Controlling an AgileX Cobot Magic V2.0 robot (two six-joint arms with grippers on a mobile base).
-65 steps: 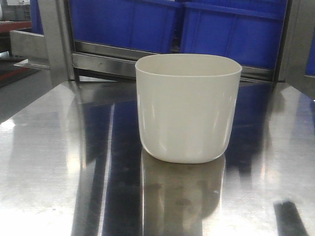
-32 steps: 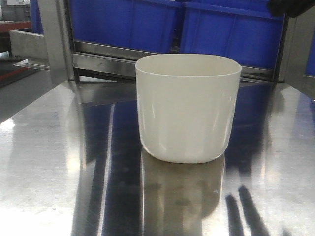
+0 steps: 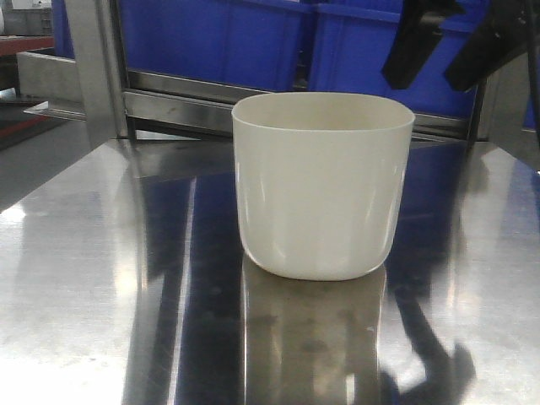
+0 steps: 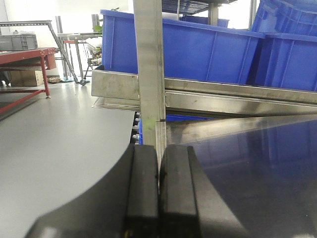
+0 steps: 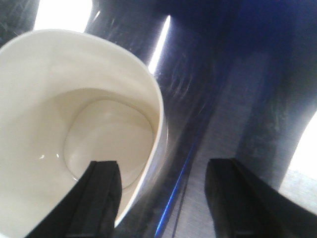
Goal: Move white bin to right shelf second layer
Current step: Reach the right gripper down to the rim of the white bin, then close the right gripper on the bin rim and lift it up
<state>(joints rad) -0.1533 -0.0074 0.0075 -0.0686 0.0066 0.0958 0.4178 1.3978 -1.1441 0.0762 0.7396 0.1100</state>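
Near the back edge of the worktop, my right gripper has just come in, jaws apart over the white bin, ready to grab. My left gripper is pressed together.

Open steel tabletop lies left, right and front of the white bin; blue crates and a steel post close the back.

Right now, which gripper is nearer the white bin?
Right. The right gripper hangs open above the white bin, one finger over its mouth. The left gripper is shut, facing a steel post at the table edge, with no bin in its view.
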